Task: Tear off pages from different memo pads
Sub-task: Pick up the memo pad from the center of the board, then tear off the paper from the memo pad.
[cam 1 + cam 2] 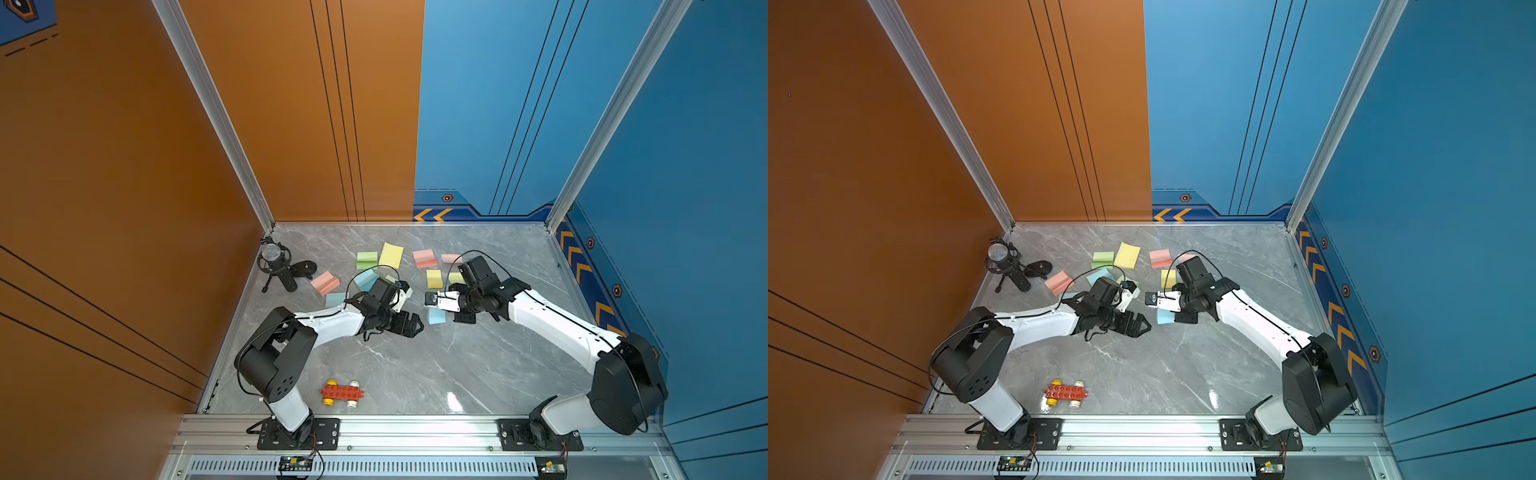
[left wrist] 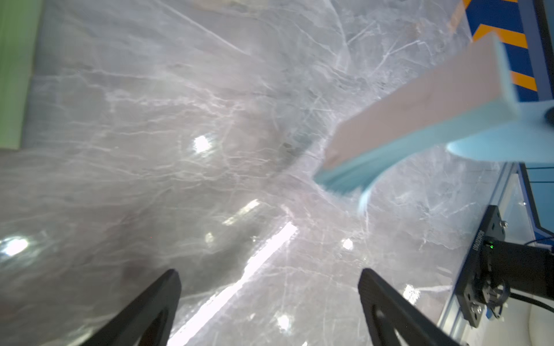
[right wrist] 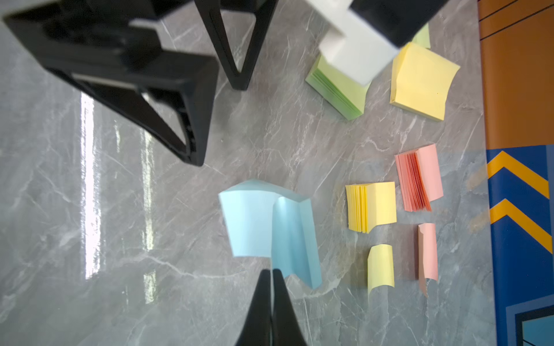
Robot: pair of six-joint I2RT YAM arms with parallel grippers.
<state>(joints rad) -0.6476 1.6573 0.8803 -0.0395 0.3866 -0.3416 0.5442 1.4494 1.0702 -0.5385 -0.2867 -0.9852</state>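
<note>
Item: blue page (image 3: 295,242), top sheet of the blue memo pad (image 3: 248,218); curled back from the block and not yet parted from it; free edge nipped in the right pincer (image 3: 272,271), whose jaws are pressed together on the paper; the pad hangs tilted from that sheet, its pale backing showing in the left wrist view, low corner near the worktop (image 1: 415,374), contact not discernible; position: mid-worktop, between the two arms in both top views. Left pincer (image 1: 415,328): jaws spread wide, empty, mouth facing the pad and just beside it; by my reckoning it is the free arm nearest the block, which lies straight ahead of its opening, so it could clamp there while the right draws the sheet away. Beyond: loose yellow page (image 3: 380,263) and loose pink page (image 3: 428,251) already off; small yellow pad (image 3: 374,206), pink pad (image 3: 419,176), green pad (image 3: 338,87) behind; red toy car (image 1: 341,392) well apart from all of them.
</note>
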